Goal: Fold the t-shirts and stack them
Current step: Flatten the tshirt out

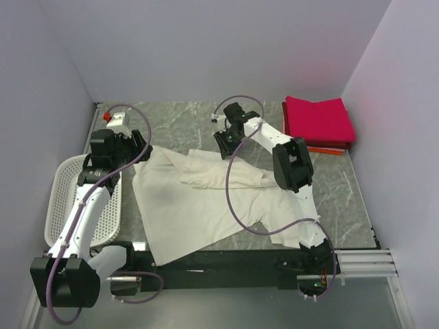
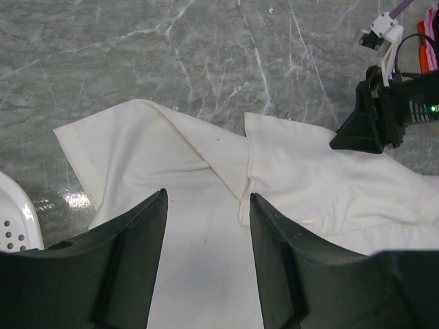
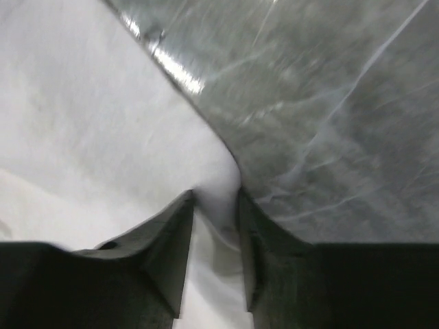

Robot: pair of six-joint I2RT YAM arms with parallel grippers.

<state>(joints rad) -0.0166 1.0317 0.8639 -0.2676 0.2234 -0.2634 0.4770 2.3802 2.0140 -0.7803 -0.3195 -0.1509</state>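
Observation:
A large cream-white t-shirt [image 1: 206, 205] lies rumpled and partly doubled over on the grey marble table. My left gripper [image 1: 140, 147] hovers open over its left sleeve area; in the left wrist view the cloth [image 2: 206, 164] shows between the wide-apart fingers of the left gripper [image 2: 206, 195]. My right gripper [image 1: 225, 147] is down at the shirt's far edge. In the right wrist view the right gripper [image 3: 216, 195] has a narrow gap, with a raised fold of the white cloth [image 3: 82, 123] between the fingers. A folded crimson-pink t-shirt [image 1: 319, 118] rests on an orange-red one [image 1: 326, 149] at the back right.
A white perforated basket [image 1: 62, 199] stands at the left, beside the left arm; its rim [image 2: 14, 226] shows in the left wrist view. Lilac walls close in the table on three sides. A black rail [image 1: 226, 260] runs along the near edge.

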